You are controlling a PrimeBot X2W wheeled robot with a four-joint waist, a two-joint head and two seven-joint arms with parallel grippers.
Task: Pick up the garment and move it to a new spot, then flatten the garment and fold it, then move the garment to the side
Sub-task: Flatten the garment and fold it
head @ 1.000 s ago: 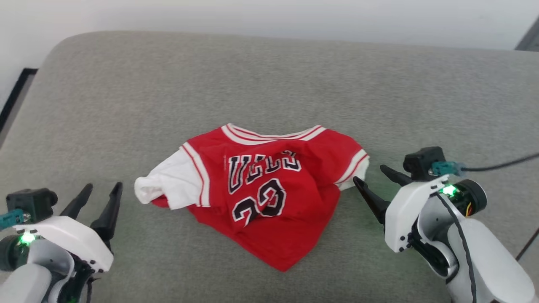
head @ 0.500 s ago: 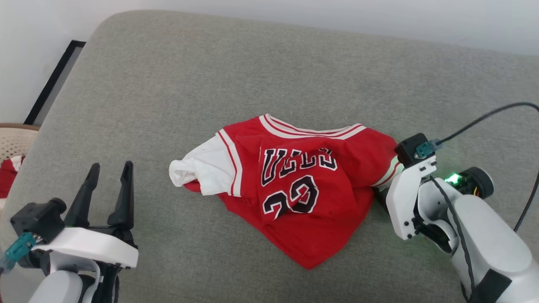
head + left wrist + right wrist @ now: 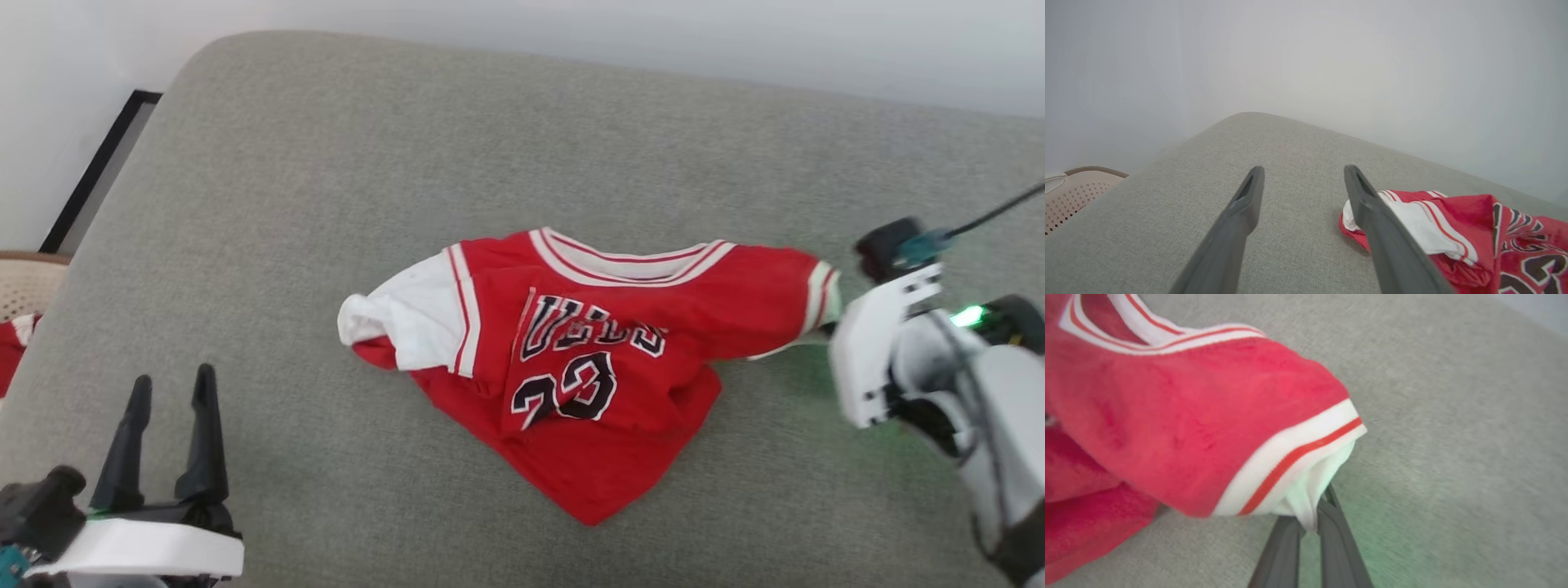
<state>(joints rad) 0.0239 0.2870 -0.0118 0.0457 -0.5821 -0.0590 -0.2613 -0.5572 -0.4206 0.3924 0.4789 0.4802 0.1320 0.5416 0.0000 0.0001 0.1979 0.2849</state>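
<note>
Garment [image 3: 588, 367] sleeve apparently in right gripper [image 3: 1310, 520]

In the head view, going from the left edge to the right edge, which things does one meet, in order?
basket → left end effector → red jersey → right end effector

From my end this looks like a home, a living-room or laundry corner. I'm looking at a wide grey upholstered cushion [image 3: 343, 180] like a sofa seat, a plain pale wall [image 3: 620, 33] behind it, and a beige perforated laundry basket [image 3: 1073, 192] beside its left end.
</note>
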